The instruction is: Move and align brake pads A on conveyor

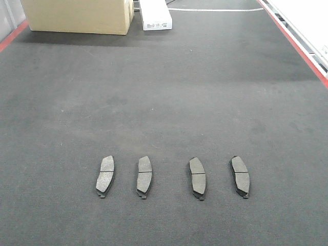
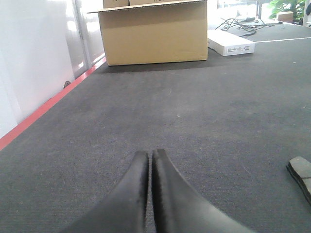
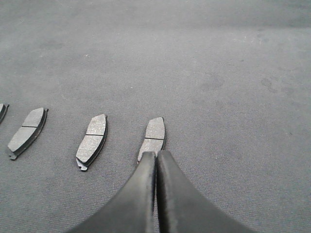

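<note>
Brake pads A (image 1: 172, 177): four, laid in a row on the conveyor (image 1: 169, 92), long axes running up-belt. Rightmost pad (image 3: 153, 139) lies just ahead of the right gripper (image 3: 156, 154), the nearer one. Left gripper (image 2: 150, 154) is well aside. Both jaws are closed, empty.

In the left wrist view, only a corner of one brake pad (image 2: 302, 174) is seen, the rest being cut off by the right edge. In the right wrist view, the near end of the rightmost pad (image 3: 152, 139) is hidden behind the right gripper (image 3: 156, 154), and the leftmost pad (image 3: 2, 111) is cropped to a sliver. The cardboard box (image 1: 79, 15) is cut off at the top in the front view. The label on the white box (image 1: 156, 19) cannot be read.
</note>
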Tool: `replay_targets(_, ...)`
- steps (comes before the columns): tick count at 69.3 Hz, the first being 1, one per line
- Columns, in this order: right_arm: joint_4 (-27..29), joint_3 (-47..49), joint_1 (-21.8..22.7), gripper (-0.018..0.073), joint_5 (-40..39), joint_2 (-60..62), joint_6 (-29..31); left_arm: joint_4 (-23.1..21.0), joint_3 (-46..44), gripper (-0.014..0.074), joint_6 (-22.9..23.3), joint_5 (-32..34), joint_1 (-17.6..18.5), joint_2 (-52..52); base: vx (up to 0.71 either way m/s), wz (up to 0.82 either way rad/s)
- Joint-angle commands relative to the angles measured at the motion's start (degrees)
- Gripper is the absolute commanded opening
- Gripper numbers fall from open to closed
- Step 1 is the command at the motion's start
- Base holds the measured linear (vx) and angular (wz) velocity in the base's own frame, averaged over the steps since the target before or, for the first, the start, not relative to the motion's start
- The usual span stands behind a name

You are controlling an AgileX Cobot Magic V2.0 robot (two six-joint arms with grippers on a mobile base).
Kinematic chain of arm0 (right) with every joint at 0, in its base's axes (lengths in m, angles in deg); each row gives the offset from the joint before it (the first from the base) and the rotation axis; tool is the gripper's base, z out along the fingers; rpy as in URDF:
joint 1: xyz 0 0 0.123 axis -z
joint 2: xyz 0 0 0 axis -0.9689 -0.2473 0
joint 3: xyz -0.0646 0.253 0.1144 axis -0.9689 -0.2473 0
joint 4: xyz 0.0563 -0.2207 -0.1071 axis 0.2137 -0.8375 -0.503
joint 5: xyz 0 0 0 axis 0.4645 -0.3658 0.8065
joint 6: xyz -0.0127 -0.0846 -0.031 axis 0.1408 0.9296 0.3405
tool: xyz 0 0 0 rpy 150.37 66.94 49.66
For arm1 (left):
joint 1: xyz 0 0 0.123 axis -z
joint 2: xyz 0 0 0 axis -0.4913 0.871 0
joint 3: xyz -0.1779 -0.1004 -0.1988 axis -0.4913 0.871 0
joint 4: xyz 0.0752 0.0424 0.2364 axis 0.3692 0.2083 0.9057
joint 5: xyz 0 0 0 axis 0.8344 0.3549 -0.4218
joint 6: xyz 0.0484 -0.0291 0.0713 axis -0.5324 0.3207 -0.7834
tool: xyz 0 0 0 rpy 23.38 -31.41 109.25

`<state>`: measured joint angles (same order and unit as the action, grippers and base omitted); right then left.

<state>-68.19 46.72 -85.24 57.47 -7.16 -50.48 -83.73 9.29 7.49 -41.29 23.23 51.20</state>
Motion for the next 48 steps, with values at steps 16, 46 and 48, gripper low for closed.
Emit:
replay_targets(16, -0.3, 1.6, 0.4, -0.0006, -4.0, -0.3, 0.7, -0.5, -0.5, -0.0006, 0.4, 4.6, 0.0, -0.7, 0.0, 0.0)
replay_targets(46, -0.7, -21.4, 9.2, -0.0006, -36.1, 12.4, 1.8, -0.5, -0.5, -0.0006, 0.4, 4.6, 0.0, -0.7, 0.0, 0.0)
replay_targets(48, -0.7, -23.4, 10.0, -0.0006, -36.1, 14.1, 1.7, -0.5, -0.5, -0.0006, 0.4, 4.6, 0.0, -0.7, 0.0, 0.0)
